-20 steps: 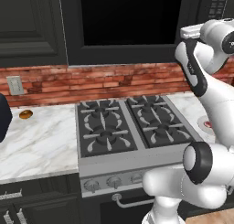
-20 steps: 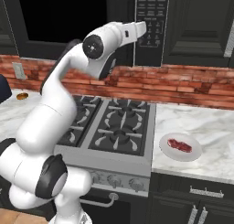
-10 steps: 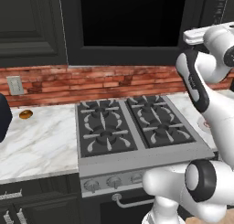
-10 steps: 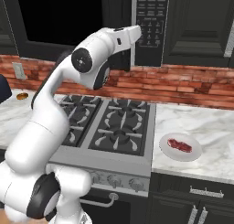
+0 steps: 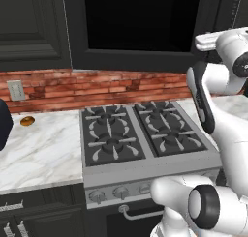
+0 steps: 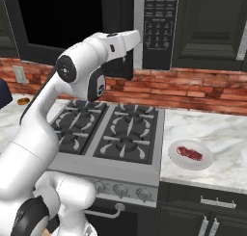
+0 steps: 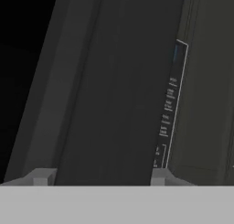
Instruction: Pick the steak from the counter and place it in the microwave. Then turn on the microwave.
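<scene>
Steak [image 6: 189,153]: dark-red slab on a white plate [image 6: 179,161], on the marble counter [image 6: 212,129] right of the stovetop [image 6: 111,134]. Microwave [image 6: 72,18]: mounted above the stovetop, keypad [image 6: 157,23] at right. Gripper [image 7: 99,177]: raised at the microwave front, fingertips apart with the door's dark handle strip between them; how near the surface, unclear.

Left base view: from behind-left of the arm, looking forward and down; stovetop [image 5: 145,134] central, counter [image 5: 41,151] left, microwave [image 5: 140,23] door far above. Right base view: from behind-right, same stovetop [image 6: 111,134] and microwave [image 6: 159,28], plus right counter [image 6: 212,134]. Hand view: very near the microwave [image 7: 114,90] front, rolled; probably its keypad strip at right.
</scene>
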### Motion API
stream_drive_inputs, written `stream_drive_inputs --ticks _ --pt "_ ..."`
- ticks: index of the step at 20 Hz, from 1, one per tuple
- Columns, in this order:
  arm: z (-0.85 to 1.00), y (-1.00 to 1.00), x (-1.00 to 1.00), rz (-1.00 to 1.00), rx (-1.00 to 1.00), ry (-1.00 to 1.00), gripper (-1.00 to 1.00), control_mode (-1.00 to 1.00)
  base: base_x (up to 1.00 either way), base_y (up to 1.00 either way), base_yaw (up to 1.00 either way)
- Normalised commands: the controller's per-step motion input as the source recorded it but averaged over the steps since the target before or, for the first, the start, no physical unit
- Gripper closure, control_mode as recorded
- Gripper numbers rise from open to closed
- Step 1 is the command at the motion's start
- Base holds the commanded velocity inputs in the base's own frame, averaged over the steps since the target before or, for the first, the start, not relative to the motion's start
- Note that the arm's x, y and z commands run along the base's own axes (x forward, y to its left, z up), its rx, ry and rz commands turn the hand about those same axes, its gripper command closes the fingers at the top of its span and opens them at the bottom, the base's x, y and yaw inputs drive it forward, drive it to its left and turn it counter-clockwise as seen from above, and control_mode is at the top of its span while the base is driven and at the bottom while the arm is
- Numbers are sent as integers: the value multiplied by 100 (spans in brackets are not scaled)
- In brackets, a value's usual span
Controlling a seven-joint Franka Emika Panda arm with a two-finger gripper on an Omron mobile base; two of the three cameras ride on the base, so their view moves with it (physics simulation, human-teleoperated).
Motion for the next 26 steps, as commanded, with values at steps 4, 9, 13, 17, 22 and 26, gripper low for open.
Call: stream_drive_inputs --ticks 4,9,13,17,22,26 --pt "30 11 -48 -11 0 0 100 -100 0 0 0" --pt "28 10 -49 -8 0 0 100 -100 0 0 0" --pt "20 13 -45 -6 0 -10 100 -100 0 0 0" --pt "16 18 -39 -7 0 -19 100 -100 0 0 0" --pt "18 21 -39 -6 0 -26 100 -100 0 0 0" --pt "21 28 -38 -10 0 -31 100 -100 0 0 0"
